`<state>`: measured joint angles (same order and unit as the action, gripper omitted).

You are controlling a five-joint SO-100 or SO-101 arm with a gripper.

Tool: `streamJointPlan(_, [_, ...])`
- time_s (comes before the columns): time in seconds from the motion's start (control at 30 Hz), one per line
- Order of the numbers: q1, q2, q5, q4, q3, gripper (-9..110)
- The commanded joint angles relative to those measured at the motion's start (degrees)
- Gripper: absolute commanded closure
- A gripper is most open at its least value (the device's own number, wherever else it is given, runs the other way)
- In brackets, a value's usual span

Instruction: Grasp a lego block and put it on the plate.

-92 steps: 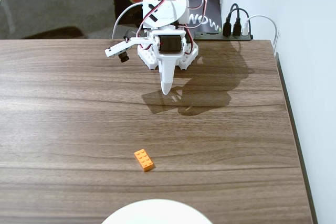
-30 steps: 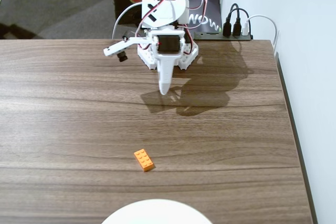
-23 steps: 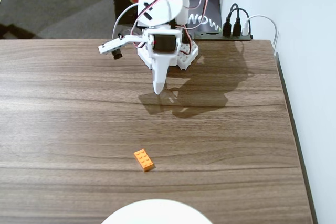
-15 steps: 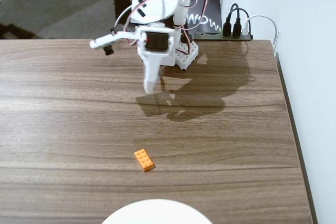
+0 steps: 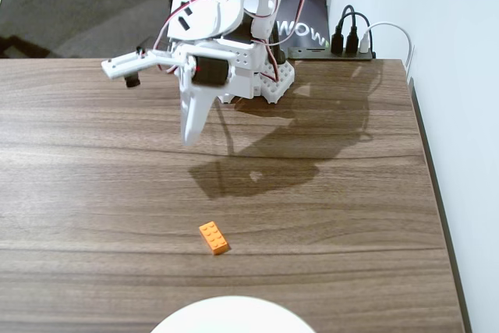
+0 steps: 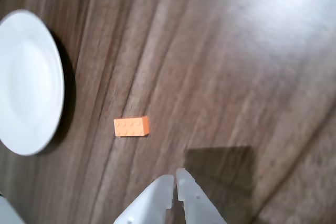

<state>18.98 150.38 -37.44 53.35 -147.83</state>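
The orange lego block (image 5: 213, 238) lies flat on the wooden table, studs up, alone near the front middle. It also shows in the wrist view (image 6: 131, 126). The white plate (image 5: 232, 316) shows only in part at the bottom edge, just in front of the block; in the wrist view the plate (image 6: 26, 82) is at the left. My white gripper (image 5: 189, 138) hangs in the air behind the block, pointing down, jaws closed and empty. In the wrist view the gripper (image 6: 175, 174) enters from the bottom, its tips together, short of the block.
The arm's white base (image 5: 265, 83) stands at the table's back middle. A dark box (image 5: 304, 25) and black plugs with cables (image 5: 351, 40) sit behind the back edge. A white wall (image 5: 452, 115) runs along the table's right edge.
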Motion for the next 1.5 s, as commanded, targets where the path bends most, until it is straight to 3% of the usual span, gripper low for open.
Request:
streamJointPlan(0.0, [0.9,-3.0,-4.3,-3.3,3.9,101])
streamJointPlan(0.6, [1.5,-15.2,-30.9,-7.9,11.8,101])
streamJointPlan(1.27, [1.2,-30.7,-49.2,-7.6,24.1,101])
streamJointPlan(1.47, [0.4,-34.8,-61.6,-5.8,25.0,101])
